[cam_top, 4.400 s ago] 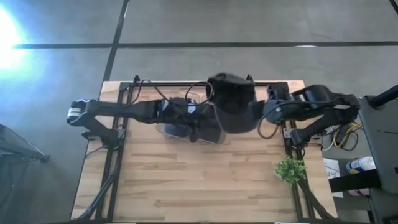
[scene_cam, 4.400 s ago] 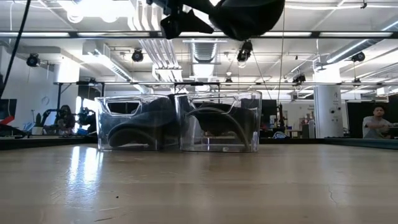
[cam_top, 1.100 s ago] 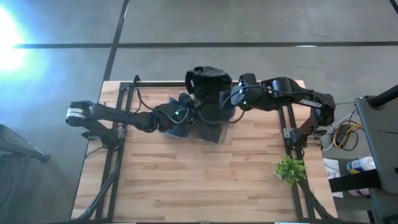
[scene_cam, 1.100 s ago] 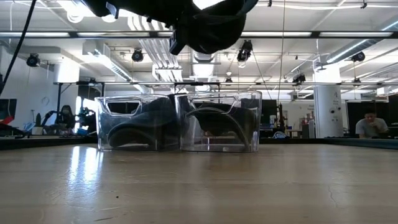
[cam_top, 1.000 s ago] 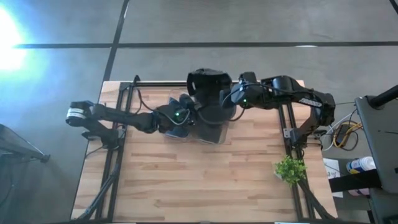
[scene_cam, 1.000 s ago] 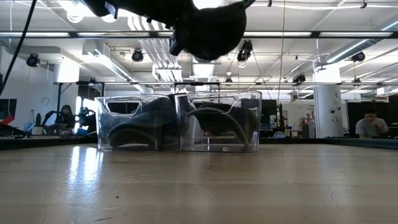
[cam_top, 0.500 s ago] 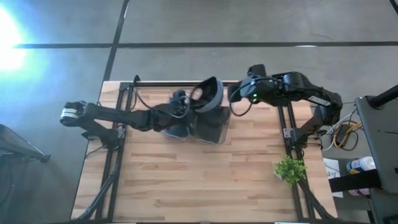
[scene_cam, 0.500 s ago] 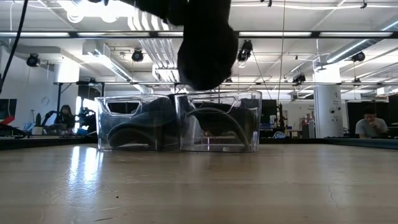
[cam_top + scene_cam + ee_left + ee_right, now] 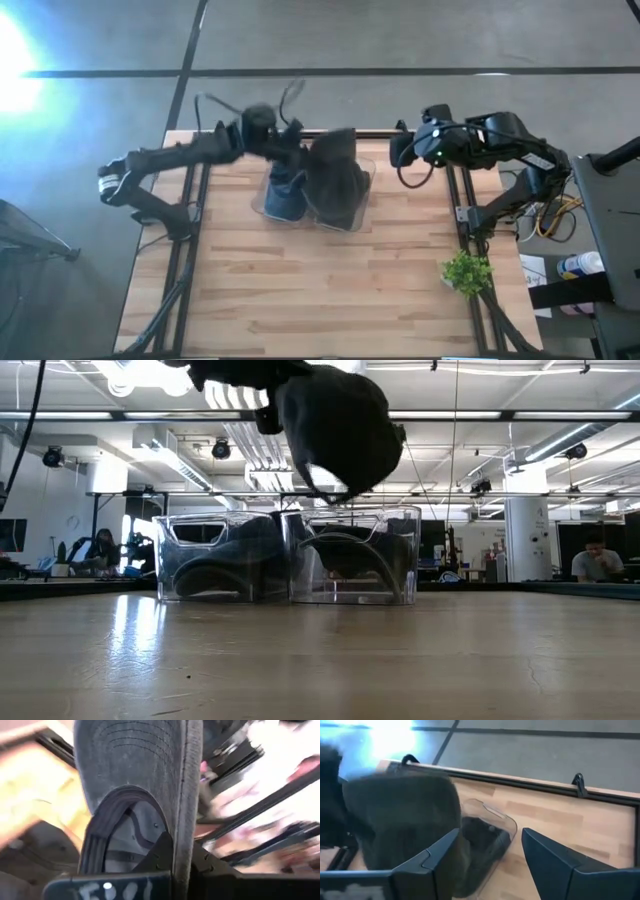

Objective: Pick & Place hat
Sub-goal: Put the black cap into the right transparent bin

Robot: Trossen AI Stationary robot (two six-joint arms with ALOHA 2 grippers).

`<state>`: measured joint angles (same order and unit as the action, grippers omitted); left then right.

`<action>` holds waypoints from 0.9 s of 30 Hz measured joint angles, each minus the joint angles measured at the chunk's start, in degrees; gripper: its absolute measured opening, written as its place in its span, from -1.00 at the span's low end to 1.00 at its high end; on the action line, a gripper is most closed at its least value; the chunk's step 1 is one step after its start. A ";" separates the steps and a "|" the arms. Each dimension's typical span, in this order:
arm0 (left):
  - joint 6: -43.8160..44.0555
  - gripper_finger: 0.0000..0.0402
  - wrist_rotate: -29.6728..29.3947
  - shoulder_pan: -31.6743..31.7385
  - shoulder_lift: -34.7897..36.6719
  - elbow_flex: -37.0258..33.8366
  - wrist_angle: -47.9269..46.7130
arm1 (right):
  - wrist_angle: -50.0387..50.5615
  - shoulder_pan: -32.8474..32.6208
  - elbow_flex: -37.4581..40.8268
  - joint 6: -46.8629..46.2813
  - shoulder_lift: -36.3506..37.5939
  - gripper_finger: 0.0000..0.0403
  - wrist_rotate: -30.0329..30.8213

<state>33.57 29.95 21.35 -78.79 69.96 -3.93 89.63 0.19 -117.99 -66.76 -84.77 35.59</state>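
Since 0.5 s ago, my right gripper (image 9: 395, 150) has drawn back toward the table's right rear corner, and my left arm has swung the cap (image 9: 335, 175) up over the bins. Earlier both arms met at the hat; now only 1 carries it.

Left gripper (image 9: 290, 148): jaws closed on the cap's edge, confirmed in the left wrist view, where the grey fabric (image 9: 145, 785) runs straight down between the 2 dark fingers (image 9: 160, 855). From the low view the cap (image 9: 335, 430) hangs in the air, clear of the bin rims and not touching them.

Right gripper: jaws spread wide with nothing between them; the right wrist view shows both fingers (image 9: 430, 857) apart, with a bin in view beyond. It sits close to the cap.

Below the cap I see 2 clear plastic bins (image 9: 285, 555) side by side near the table's rear edge, touching, each with dark contents I cannot identify. From above, the cap overlaps the right-hand bin (image 9: 355, 205).

Further out: wooden table (image 9: 300, 290), and a small green plant (image 9: 466, 271) at its right edge. 2 people sit far off in the room behind.
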 joint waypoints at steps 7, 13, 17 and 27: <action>14.31 -0.95 14.65 7.53 -7.19 3.13 0.41 | 0.19 -0.84 0.77 -0.01 -1.27 0.01 -0.04; 16.17 -0.95 17.99 6.55 -15.55 3.08 0.52 | 0.34 -1.17 0.95 -0.12 -1.23 0.01 -0.55; 18.28 -0.95 19.15 6.97 -20.64 4.44 1.25 | 0.37 -1.86 1.59 -0.74 -1.23 0.01 -3.56; 20.86 -0.95 21.38 7.59 -30.74 10.33 2.06 | -1.25 -3.72 13.75 -6.29 -1.23 0.01 -12.98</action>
<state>54.42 51.33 28.94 -109.53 80.29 -1.87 88.38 -3.53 -104.24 -73.05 -86.00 22.61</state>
